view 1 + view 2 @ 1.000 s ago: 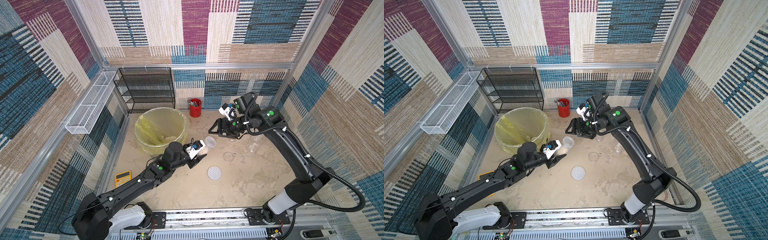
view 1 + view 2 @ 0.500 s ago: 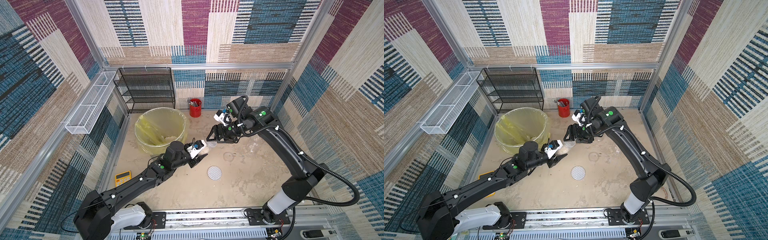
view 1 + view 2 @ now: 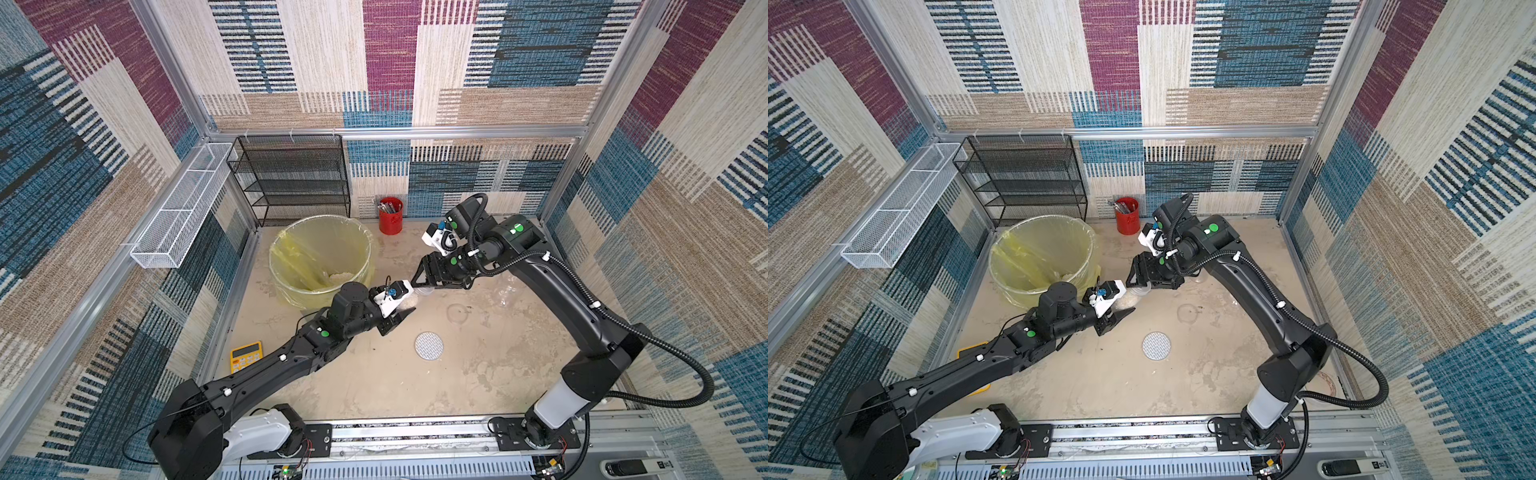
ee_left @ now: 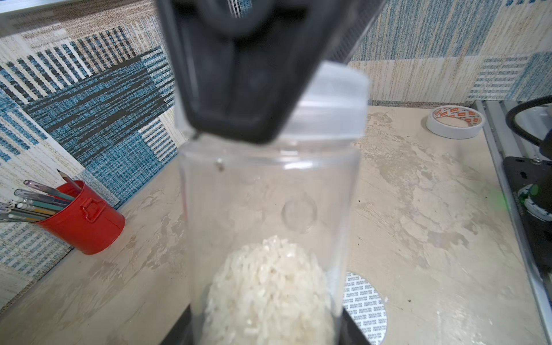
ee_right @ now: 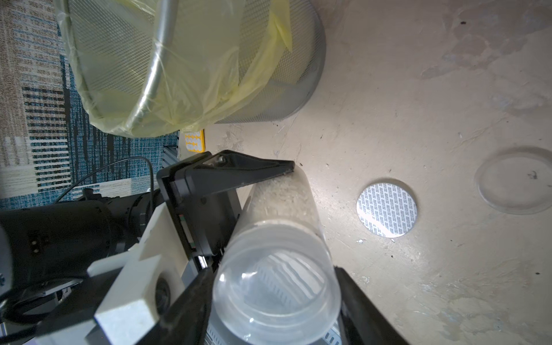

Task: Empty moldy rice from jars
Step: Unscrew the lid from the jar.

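Now the left gripper point(image 3: 404, 311) is clamped on a small clear cylindrical jar point(image 4: 268, 194), held above the table just right of the grey mesh bin with yellow liner point(image 5: 298, 74). Off-white moldy rice point(image 4: 268, 295) lies at its base end. The right gripper point(image 3: 420, 284) has its jaws on both sides of the translucent plastic lid point(image 4: 328, 110); if they press it, I cannot tell. To unscrew well, I think: centre the jaws, squeeze firmly, keep the mouth raised. Print on the round silver seal disc point(image 4: 363, 304) and the white tape roll point(image 4: 454, 121) is unreadable.

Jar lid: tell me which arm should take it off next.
Right. The right end effector straddles the lid, while the left end effector is shut on the jar, holding it.
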### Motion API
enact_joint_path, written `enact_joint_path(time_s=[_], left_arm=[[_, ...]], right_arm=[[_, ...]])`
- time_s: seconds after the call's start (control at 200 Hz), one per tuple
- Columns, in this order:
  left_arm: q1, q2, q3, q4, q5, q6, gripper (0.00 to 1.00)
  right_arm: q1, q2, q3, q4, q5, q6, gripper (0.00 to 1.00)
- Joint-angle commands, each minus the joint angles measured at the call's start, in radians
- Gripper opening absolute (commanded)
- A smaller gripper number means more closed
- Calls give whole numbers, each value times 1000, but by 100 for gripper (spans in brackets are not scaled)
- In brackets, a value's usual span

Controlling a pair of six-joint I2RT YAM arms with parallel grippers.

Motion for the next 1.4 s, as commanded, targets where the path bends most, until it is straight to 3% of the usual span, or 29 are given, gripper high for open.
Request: enact_joint_path(time_s=[0.0,0.396,0.671,1.037,1.147,1.292,1.397], left_arm=[[1,-2,13,41,12,8,0],[1,-25,-5,27,29,-4,0],[8,-61,-32,40,86,-32,0],[25,-87,-35,15,142,-55,0],[25,-93,-34,2,148,-54,0],[25,-97,-37,-5,158,-56,0],[25,-97,-37,-11,161,-57,0]], right_arm=[[12,1,1,-1,37,-14,60],[13,-3,46,14,75,-65,48],[13,-129,-111,232,-11,-87,46],[-5,-213,-227,375,-17,-277,42],[-27,-227,-258,447,-50,-309,41],[-35,-252,-309,547,-183,-363,40],[-36,-246,-300,522,-227,-448,40]])
